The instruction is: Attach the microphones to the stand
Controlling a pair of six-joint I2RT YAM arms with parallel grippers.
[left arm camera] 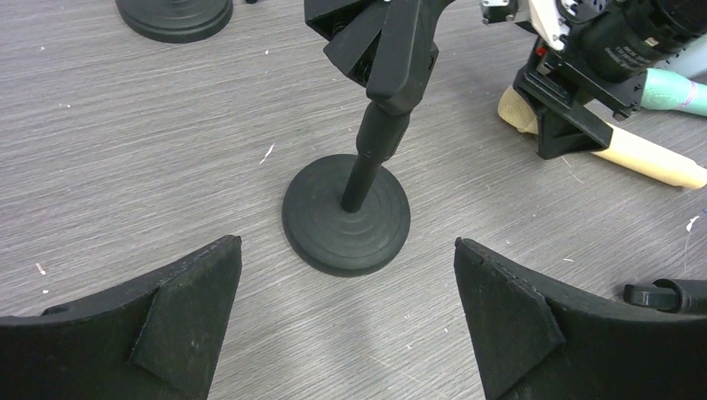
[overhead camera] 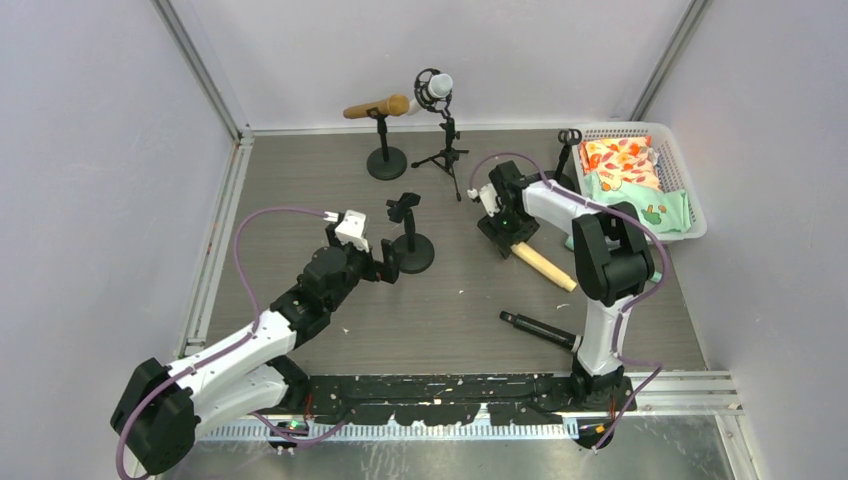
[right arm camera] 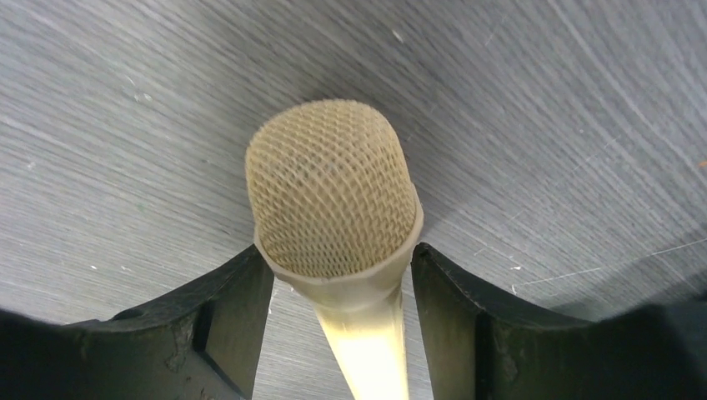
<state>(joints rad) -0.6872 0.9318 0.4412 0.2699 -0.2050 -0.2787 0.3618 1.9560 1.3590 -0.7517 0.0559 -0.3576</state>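
Note:
The cream-yellow microphone [overhead camera: 545, 266] [right arm camera: 332, 196] lies on the table. My right gripper [overhead camera: 503, 240] [right arm camera: 340, 250] stands over its mesh head, fingers open on either side of the neck, with gaps along the handle. My left gripper [overhead camera: 385, 262] [left arm camera: 348, 242] is wide open and empty, just short of the empty black stand [overhead camera: 410, 240] [left arm camera: 346, 215] with its clip on top. A gold microphone [overhead camera: 378, 107] sits in a far stand. A white microphone [overhead camera: 436, 88] hangs in a tripod mount. The black microphone [overhead camera: 540, 329] lies near the right arm's base. A teal microphone [left arm camera: 667, 89] shows behind the right gripper.
A white basket [overhead camera: 640, 130] with colourful packets stands at the back right. The round base [left arm camera: 173, 12] of the gold microphone's stand is at the top of the left wrist view. Grey walls close in the table on three sides.

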